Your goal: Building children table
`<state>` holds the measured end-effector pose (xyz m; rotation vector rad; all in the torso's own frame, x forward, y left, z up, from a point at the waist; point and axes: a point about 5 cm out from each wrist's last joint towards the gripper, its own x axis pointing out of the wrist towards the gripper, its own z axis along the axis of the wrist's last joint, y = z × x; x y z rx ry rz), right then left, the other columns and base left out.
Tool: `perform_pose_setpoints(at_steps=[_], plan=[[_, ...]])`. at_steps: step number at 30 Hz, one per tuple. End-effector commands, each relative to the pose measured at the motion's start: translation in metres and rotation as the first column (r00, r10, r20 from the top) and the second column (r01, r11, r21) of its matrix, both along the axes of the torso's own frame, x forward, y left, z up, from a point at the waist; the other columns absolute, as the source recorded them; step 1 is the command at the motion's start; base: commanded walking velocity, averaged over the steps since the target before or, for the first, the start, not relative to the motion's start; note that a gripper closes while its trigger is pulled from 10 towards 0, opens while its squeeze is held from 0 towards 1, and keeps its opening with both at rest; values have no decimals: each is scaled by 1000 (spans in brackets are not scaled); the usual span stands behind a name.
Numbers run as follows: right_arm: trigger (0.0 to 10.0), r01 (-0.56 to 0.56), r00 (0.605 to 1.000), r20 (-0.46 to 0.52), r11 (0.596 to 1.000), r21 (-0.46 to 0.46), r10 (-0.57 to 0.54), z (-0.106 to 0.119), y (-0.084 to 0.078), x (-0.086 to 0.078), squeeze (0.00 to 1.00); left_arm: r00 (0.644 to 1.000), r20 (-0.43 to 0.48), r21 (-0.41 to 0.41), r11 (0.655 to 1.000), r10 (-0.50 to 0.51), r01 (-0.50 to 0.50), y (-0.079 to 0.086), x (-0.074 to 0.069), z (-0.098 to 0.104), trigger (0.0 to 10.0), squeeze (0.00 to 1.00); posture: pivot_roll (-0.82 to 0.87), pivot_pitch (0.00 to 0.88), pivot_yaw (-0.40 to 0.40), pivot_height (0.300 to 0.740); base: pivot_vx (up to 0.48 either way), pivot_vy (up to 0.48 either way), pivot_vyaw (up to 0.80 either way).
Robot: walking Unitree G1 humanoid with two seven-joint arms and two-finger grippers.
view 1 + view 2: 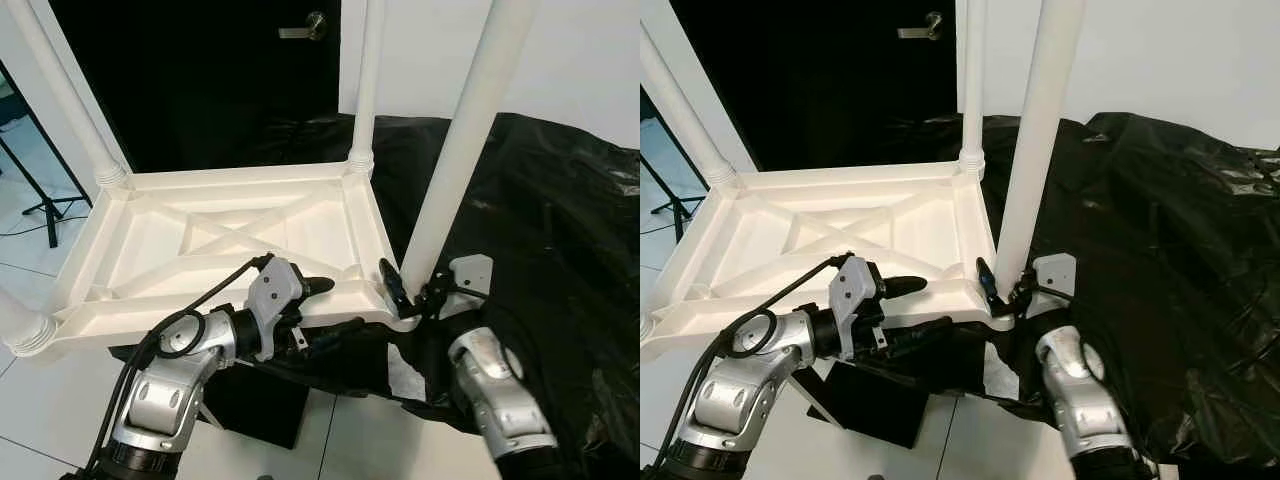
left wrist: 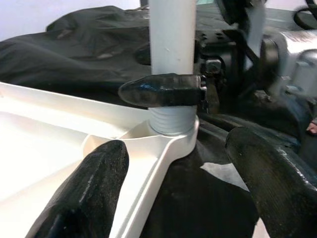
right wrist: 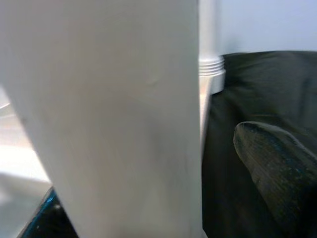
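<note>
Black sheeting [image 1: 560, 220] lay beneath upturned table [image 1: 230, 245]. Right gripper [image 1: 410, 295] jaws open around near-corner leg [image 1: 455, 160] at socket; left gripper [image 1: 320, 300] jaws released, straddling table rim. Recommend: keep leg vertical, brace frame.

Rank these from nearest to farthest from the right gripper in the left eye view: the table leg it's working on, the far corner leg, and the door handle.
From the right gripper:
1. The near table leg, right at the gripper, in the tabletop's near right corner.
2. The far corner leg, farther back on the same right side.
3. The door handle, farthest, on the dark door behind the table.
</note>
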<state>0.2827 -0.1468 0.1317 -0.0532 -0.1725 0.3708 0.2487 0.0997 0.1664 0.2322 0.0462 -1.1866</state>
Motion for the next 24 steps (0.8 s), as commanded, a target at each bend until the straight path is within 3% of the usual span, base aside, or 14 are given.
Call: perform_pose_setpoints(at_steps=[1, 11, 12, 13, 14, 15, 16, 24], plan=[[10000, -79, 997, -11, 997, -15, 78, 4, -8, 5, 0, 997, 10, 7, 997, 76, -76, -1, 1, -5, 10000, 0, 28, 0, 0, 740, 0, 0, 0], [10000, -280, 960, -59, 954, -105, 275, 8, -12, 20, 0, 993, 19, 23, 993, 113, -113, -5, 3, -11, 10000, 0, 41, 0, -10, 740, 0, 0, 0], [8196, -311, 950, -70, 943, -117, 305, 8, -11, 23, 0, 991, 23, 32, 991, 129, -130, -6, 4, -13, 10000, 0, 47, 0, -12, 740, 0, 0, 0], [8196, -311, 950, -70, 943, -117, 305, 8, -11, 23, 0, 991, 23, 32, 991, 129, -130, -6, 4, -13, 10000, 0, 47, 0, -12, 740, 0, 0, 0], [4627, -336, 941, -82, 933, -128, 328, 8, -10, 25, 0, 987, 25, 42, 986, 159, -160, -6, 6, -16, 10000, 0, 49, 0, -12, 740, 0, 0, 0], [3098, -353, 935, -87, 926, -137, 343, 8, -9, 26, 0, 983, 22, 49, 982, 184, -184, -7, 7, -19, 10000, 0, 49, 0, -13, 740, 0, 0, 0], [0, -359, 932, -93, 923, -137, 349, 8, -10, 27, 0, 980, 27, 56, 978, 199, -201, -8, 7, -21, 10000, 0, 51, 0, -16, 740, 0, 0, 0], [0, -358, 931, -125, 926, -122, 343, 3, -17, 27, 0, 964, 56, 46, 964, 259, -261, -12, 10, -21, 10000, 0, 46, 0, -16, 740, 0, 0, 0]])
